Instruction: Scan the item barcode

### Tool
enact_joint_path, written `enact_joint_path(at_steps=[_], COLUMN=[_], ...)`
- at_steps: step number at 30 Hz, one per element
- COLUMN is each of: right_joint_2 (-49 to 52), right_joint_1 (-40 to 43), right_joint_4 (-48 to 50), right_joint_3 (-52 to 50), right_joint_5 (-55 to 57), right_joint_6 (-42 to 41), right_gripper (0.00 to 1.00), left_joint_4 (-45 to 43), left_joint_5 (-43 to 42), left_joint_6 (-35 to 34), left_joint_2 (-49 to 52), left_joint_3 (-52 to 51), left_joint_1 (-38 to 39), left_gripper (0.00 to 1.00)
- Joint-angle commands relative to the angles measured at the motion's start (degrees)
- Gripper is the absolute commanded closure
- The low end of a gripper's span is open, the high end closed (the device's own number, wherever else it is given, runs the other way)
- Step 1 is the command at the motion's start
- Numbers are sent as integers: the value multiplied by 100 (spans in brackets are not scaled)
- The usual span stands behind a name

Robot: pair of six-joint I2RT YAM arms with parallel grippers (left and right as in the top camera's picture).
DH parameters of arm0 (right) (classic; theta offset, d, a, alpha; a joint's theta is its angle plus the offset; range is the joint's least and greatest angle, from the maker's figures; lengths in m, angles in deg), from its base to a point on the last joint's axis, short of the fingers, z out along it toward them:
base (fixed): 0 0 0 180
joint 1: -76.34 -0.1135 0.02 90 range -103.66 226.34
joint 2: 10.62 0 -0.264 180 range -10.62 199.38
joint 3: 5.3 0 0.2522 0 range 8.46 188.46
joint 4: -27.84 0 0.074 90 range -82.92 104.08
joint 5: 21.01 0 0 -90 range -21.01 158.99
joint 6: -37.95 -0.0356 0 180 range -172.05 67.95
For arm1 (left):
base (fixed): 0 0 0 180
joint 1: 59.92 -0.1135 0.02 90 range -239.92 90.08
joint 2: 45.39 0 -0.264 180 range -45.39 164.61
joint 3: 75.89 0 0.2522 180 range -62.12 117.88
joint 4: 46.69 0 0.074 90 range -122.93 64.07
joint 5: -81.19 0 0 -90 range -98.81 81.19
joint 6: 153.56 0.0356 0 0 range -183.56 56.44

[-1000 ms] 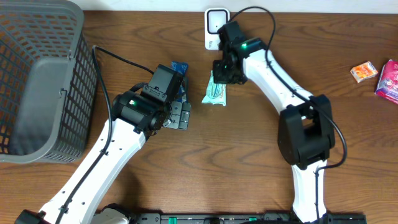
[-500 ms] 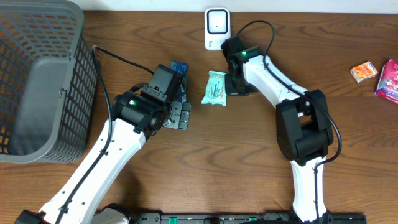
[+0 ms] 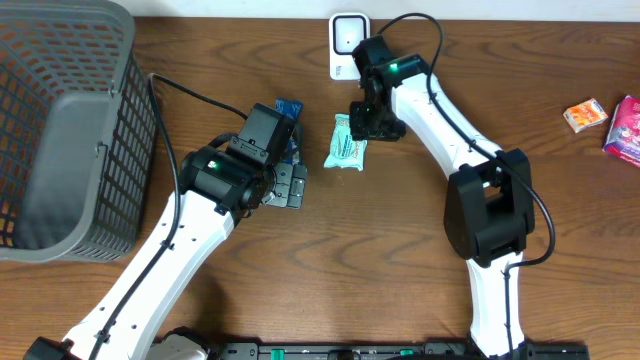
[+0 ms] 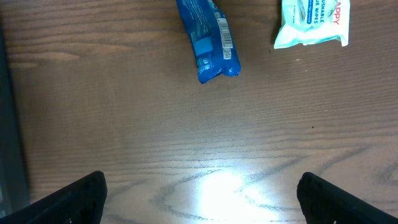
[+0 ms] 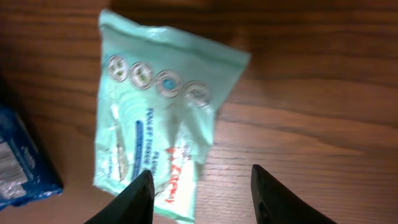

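Observation:
A mint-green wipes pack [image 3: 346, 143] lies flat on the wooden table, just below the white scanner [image 3: 347, 45]. My right gripper [image 3: 368, 125] hovers at the pack's right edge. In the right wrist view this gripper [image 5: 202, 199] is open, its left finger over the pack [image 5: 155, 124], gripping nothing. A blue packet [image 3: 290, 105] lies left of the wipes, partly hidden by my left wrist. My left gripper [image 3: 289, 186] is open over bare wood. The left wrist view shows the gripper [image 4: 202, 202] wide apart, well short of the blue packet [image 4: 208, 40] and the wipes pack [image 4: 313, 22].
A dark mesh basket [image 3: 60, 130] fills the left end of the table. An orange box [image 3: 585, 116] and a pink packet [image 3: 627, 130] lie at the far right edge. A cable runs from the right wrist along the right arm.
My right gripper was shut on the wipes pack and has opened. The pack now lies loose on the table. The left arm has not moved.

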Motion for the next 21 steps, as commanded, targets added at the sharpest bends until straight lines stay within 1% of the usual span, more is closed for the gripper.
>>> enact_joint_path(at_steps=[1,4,7,9,10,13,15,16,17,19,21], right_joint_2=[-9,-9,-9,-9,-9,0,0,0,0,0,2], right_joint_1=[-173,-275,-433,-531,-621,-750,-750,-704,-588,-380,-59], right_joint_4=[0,90,323,374,387,286,149,109,94,96,111], right_joint_3=[-96,-96,-96,-96,-98,-101,-101,-101,-101,-101,-105], right_joint_5=[-177,-173,-96,269,671,1558,1921,1945,1847,1478,468], right_joint_6=[68,72,260,280,240,-90,-424,-542,-581,-575,-232], right_gripper=[63,64,59,57,57,57,55,51,43,41,43], left_joint_4=[13,15,13,13,15,15,13,13,13,13,13], left_joint_5=[31,31,31,31,31,31,31,31,31,31,31], left_joint_6=[11,11,11,11,11,11,11,11,11,11,11], left_joint_2=[20,20,20,20,20,20,20,20,20,20,20], left_joint_3=[-4,-4,-4,-4,-4,-4,-4,-4,-4,-4,-4], left_joint_1=[-13,-13,-13,-13,-13,-13,-13,-13,-13,-13,-13], left_gripper=[2,2,2,2,2,2,2,2,2,2,2])
